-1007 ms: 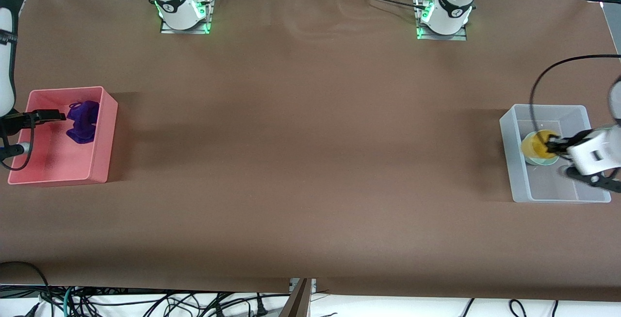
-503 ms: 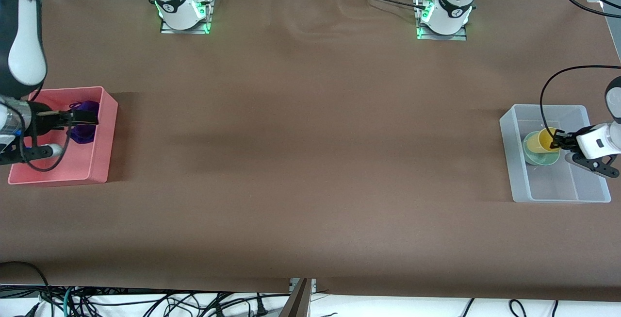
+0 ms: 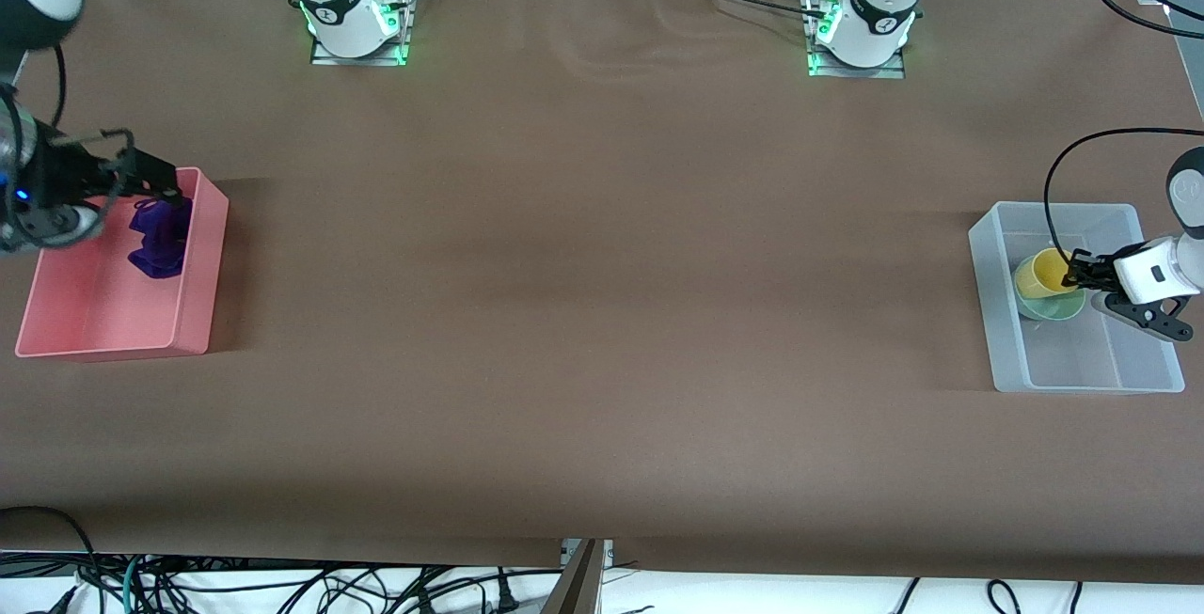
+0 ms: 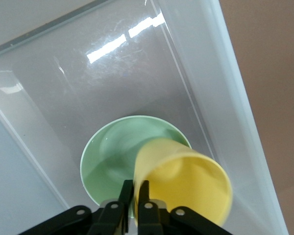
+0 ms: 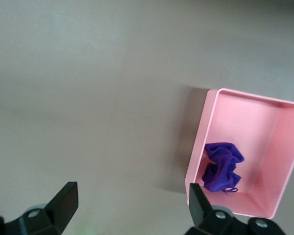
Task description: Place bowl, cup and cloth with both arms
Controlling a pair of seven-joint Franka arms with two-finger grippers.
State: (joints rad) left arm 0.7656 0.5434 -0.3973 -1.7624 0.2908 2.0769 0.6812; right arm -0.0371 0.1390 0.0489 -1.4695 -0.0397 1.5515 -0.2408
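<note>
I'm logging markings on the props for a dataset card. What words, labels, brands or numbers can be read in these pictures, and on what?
None can be read.
The cup, bowl, cloth, pink bin and clear bin are plain.
Small dark marks on the arm bases are too small to read.

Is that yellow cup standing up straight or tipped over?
Tipped: the cup leans sideways over the bowl, its rim pinched by the left gripper.

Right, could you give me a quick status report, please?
Left gripper shut on yellow plastic cup, over mint-green bowl in clear bin. Right gripper open, above purple cloth in pink bin.
</note>
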